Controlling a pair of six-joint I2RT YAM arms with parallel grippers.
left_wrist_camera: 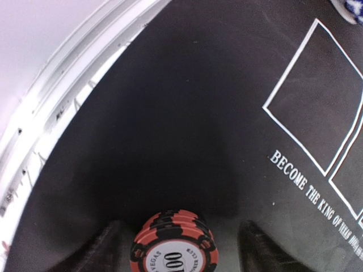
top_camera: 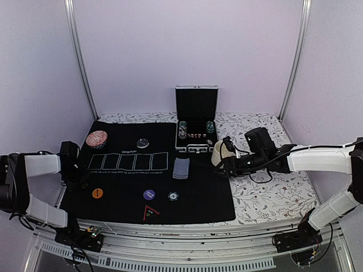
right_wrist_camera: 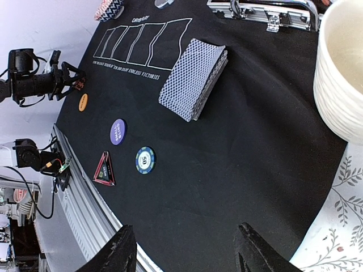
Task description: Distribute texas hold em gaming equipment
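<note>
Card deck [top_camera: 181, 168], chips [left_wrist_camera: 174, 246], buttons [top_camera: 148, 194] on mat [top_camera: 193, 198]

top: high, from near side, facing far wall, whole mat [top_camera: 198, 192] | left wrist: close above mat's left edge, chips [left_wrist_camera: 174, 249] | right wrist: low, looking left across mat | shared: boxes [top_camera: 128, 161]

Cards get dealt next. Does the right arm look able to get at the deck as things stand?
Probably yes: right gripper open, only bare mat between it and the deck; mug stands aside.
</note>
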